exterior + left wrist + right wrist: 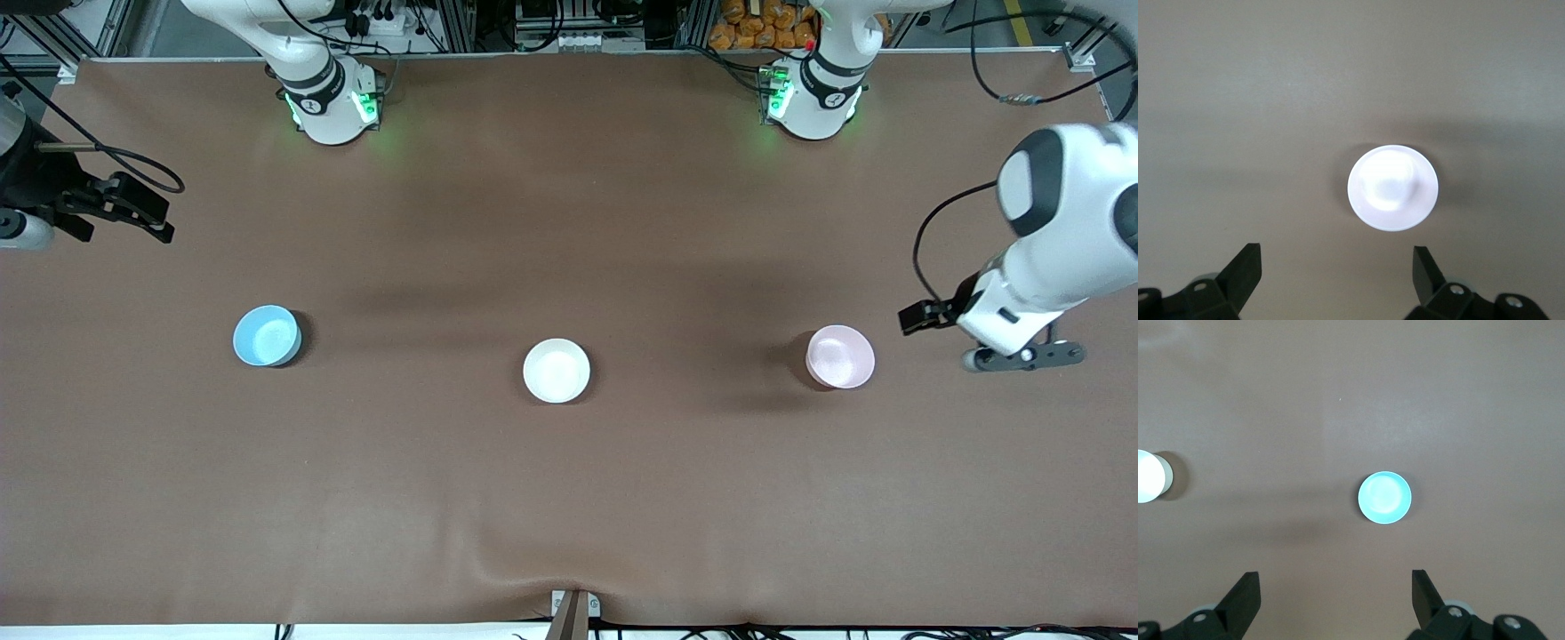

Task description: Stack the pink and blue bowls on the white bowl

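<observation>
Even overhead light; soft shadows beside bowls; glare whitens pink bowl [1392, 187] in left wrist view.

The table [569, 498] was covered in a matt brown sheet that looked like cloth, a bit rippled at the edge nearest the front camera; the white bowl [556, 371] looked smooth and glossy, same for the pink bowl [840, 356] and blue bowl [266, 335] on either side of it; arm shells were shiny white plastic, gripper fingers [1245, 270] matt black plastic
</observation>
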Controlling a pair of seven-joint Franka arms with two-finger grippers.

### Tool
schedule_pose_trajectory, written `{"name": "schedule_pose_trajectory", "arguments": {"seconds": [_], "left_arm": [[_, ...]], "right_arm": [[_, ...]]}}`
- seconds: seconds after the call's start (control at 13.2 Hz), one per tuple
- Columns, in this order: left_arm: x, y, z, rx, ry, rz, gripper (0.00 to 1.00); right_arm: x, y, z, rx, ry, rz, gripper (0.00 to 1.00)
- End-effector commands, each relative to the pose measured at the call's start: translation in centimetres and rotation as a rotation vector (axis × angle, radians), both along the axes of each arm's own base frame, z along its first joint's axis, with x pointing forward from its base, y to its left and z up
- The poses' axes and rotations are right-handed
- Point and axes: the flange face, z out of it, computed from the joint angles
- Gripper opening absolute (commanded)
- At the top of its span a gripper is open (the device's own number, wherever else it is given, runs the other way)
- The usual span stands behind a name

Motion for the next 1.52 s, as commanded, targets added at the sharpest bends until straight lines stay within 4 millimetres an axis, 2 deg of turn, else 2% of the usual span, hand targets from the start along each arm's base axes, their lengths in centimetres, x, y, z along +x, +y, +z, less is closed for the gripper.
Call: {"name": "schedule_pose_trajectory", "arguments": {"seconds": [0.0, 0.45, 0.91, 1.14, 1.29, 1.44], "left_arm": [[-0.3, 0.1, -3.2, 0.006, -0.012, -0.02, 1.0], [-1.4, 0.0, -10.6, -0.012, -0.002, -0.021, 1.0], [-1.8, 0.0, -15.8, -0.016, 0.023, -0.024, 1.0], [-1.6, 0.7, -18.0, -0.021, 0.017, -0.014, 1.0], [-1.6, 0.7, -18.7, -0.022, 0.017, -0.014, 0.79], [-1.7, 0.7, -19.2, -0.023, 0.023, -0.014, 0.43]], "right_arm": [[-0.6, -0.4, 0.5, 0.007, 0.002, 0.003, 1.0], [-0.6, -0.4, 0.6, 0.007, 0.0, 0.003, 1.0], [-0.5, -0.2, 0.6, 0.008, -0.003, 0.006, 1.0], [-0.3, 0.1, 0.3, 0.008, -0.003, 0.012, 1.0], [-0.3, 0.1, 0.3, 0.008, -0.003, 0.012, 1.0], [-0.3, 0.2, 0.3, 0.008, -0.004, 0.014, 1.0]]}}
